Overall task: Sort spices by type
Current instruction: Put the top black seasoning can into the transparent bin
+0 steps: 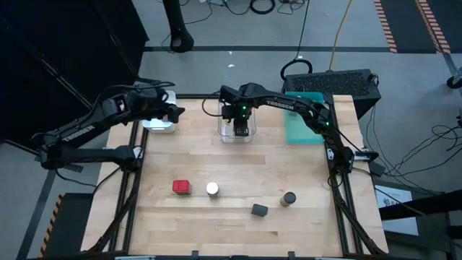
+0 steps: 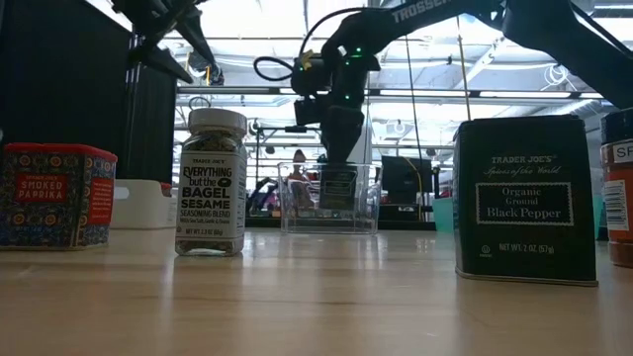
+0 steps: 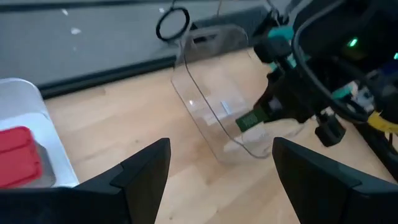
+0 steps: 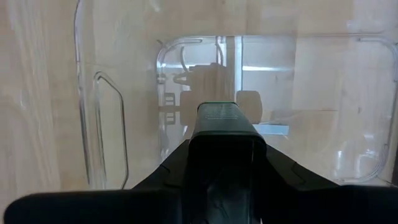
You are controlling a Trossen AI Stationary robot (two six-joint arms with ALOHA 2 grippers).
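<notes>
High view: the right gripper [image 1: 242,128] hangs over the clear tray [image 1: 224,133] at the table's far edge, its fingers closed on a dark tin [image 1: 242,131] lowered inside the tray. The left gripper [image 1: 173,112] hovers just beside the white tray [image 1: 157,124], fingers spread and empty. Well away from both grippers, along the near side, stand a red tin [image 1: 181,187], a white-capped jar [image 1: 212,189], a black tin [image 1: 259,210] and a dark-capped jar [image 1: 289,198]. A teal tray [image 1: 297,126] lies under the right arm.

Low view: the red tin [image 2: 54,195] reads "SMOKED PAPRIKA". The jar [image 2: 211,182] reads "TRADER JOE'S EVERYTHING but the BAGEL SESAME SEASONING BLEND". The black tin [image 2: 524,200] reads "TRADER JOE'S Organic Ground Black Pepper". The arm above carries "TROSSEN" lettering. The held tin [image 2: 337,186] sits within the clear tray [image 2: 294,198]; its label is unreadable.

Left wrist view: open fingers [image 3: 144,167]; a second red tin [image 3: 18,155] lies in the white tray [image 3: 52,146].

Right wrist view: the dark tin [image 4: 217,118] is clamped between the fingers, inside the clear tray [image 4: 348,112].
</notes>
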